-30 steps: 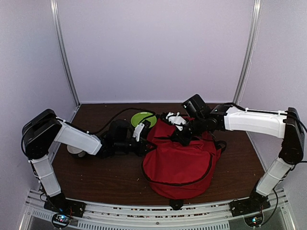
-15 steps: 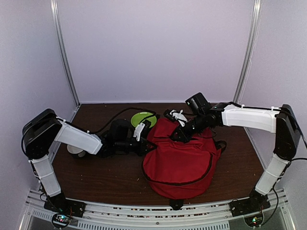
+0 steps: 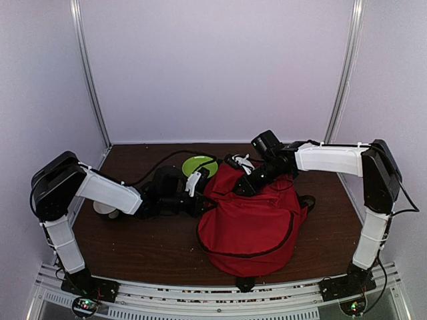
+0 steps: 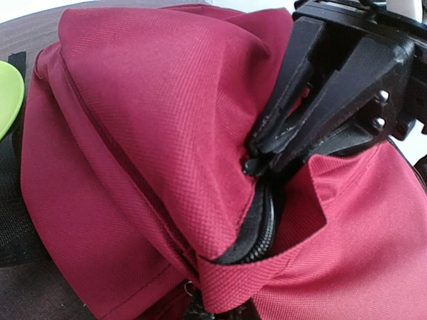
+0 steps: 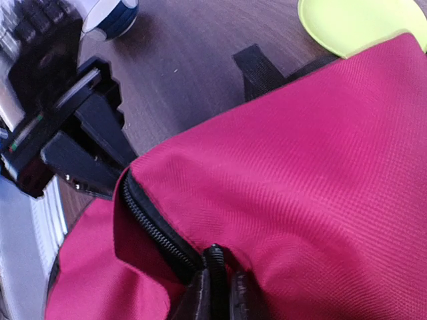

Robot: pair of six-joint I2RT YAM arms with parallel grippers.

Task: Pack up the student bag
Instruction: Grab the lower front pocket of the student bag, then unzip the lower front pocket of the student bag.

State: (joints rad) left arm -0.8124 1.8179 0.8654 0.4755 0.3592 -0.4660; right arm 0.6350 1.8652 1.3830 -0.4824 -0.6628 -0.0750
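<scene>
Toward the near edge of the table [image 3: 147,247], somewhat right of its middle, lies the bag [image 3: 250,223], slumped and rather flat, its top end turned to the far edge. Both arms meet at that top end. The left gripper [image 3: 202,198] is clamped together on the red fabric at the bag's left side, just beside the zip [image 4: 257,233], and holds a fold of cloth taut. The right gripper [image 3: 241,185] comes in from the far right. Its fingertips stand close together with the pull [image 5: 214,257] in the narrow gap between them, but I cannot tell whether they pinch it or merely flank it.

The zip gapes only a little at this spot: a short dark slit between two red flaps, with nothing visible inside. Neither gripper carries an item. A green plate [image 3: 197,164] lies by the far edge, just beside the bag's top. A white and blue object [image 5: 110,15] sits toward the left edge under the left arm, well apart from the bag.

I judge that the step in hand is the zip, with one gripper bracing and the other at the pull. The pictures do not say whether this opens the bag for packing or closes it afterwards. The flat shape and the things lying outside suggest the packing is mostly ahead.
</scene>
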